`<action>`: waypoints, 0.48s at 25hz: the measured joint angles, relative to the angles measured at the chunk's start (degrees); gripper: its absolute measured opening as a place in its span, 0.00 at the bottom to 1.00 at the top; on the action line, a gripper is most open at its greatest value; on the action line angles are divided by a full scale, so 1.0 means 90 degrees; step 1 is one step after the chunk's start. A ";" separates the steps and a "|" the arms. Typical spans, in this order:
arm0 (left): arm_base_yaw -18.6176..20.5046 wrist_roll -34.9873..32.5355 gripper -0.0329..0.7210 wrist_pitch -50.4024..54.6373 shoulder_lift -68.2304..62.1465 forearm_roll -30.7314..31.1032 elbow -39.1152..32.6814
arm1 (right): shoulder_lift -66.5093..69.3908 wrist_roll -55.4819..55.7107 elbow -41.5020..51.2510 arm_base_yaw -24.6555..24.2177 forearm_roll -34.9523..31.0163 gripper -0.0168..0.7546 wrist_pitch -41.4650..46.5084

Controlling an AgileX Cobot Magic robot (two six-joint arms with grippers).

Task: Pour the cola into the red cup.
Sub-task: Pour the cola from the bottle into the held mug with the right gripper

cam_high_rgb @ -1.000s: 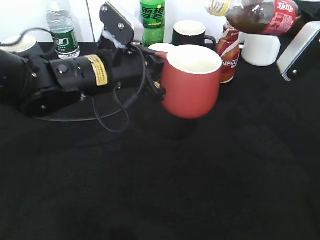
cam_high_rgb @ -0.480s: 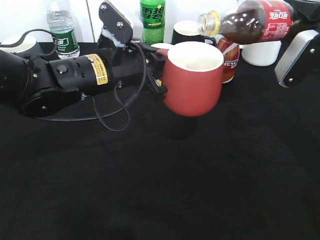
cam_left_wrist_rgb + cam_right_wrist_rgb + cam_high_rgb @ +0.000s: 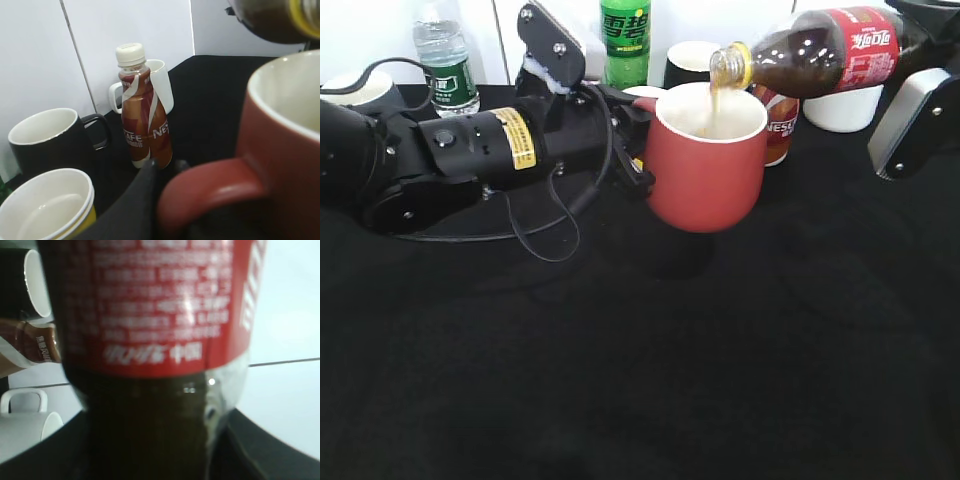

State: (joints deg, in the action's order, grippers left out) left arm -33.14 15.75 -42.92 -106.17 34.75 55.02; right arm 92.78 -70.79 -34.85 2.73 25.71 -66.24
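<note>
My left gripper (image 3: 638, 165) is shut on the handle of the red cup (image 3: 706, 160) and holds it above the black table. In the left wrist view the red cup (image 3: 285, 145) fills the right side and its handle sits in my left gripper (image 3: 170, 200). My right gripper (image 3: 920, 60) is shut on the cola bottle (image 3: 815, 55), tipped on its side with its open mouth over the cup. A thin brown stream of cola falls into the cup. In the right wrist view the cola bottle (image 3: 150, 340) fills the frame between my right gripper's (image 3: 150, 460) fingers.
Behind the cup stand a Nestle bottle (image 3: 778, 115), a black mug (image 3: 695, 62), a green soda bottle (image 3: 625, 40), a white mug (image 3: 840, 105), a water bottle (image 3: 445, 65) and a yellow paper cup (image 3: 45, 210). A cable (image 3: 545, 235) loops from my left arm.
The cola bottle has tipped further. Its mouth is now over the red cup and cola has started to flow. The cup has barely moved.
</note>
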 joint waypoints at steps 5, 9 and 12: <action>0.0000 0.0000 0.13 -0.0004 0.0000 0.0000 0.0000 | 0.0000 -0.0119 0.0000 0.0000 0.0000 0.50 -0.0008; 0.0000 0.0000 0.13 -0.0004 0.0000 0.0000 0.0000 | 0.0000 -0.0340 0.0000 0.0000 -0.0006 0.50 -0.0012; 0.0000 -0.0006 0.13 -0.0004 0.0000 0.0006 0.0000 | -0.0005 -0.0391 0.0000 0.0000 -0.0047 0.50 -0.0021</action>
State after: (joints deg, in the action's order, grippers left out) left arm -33.14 15.69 -42.96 -106.17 34.81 55.02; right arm 92.74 -74.31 -34.85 2.73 25.29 -66.43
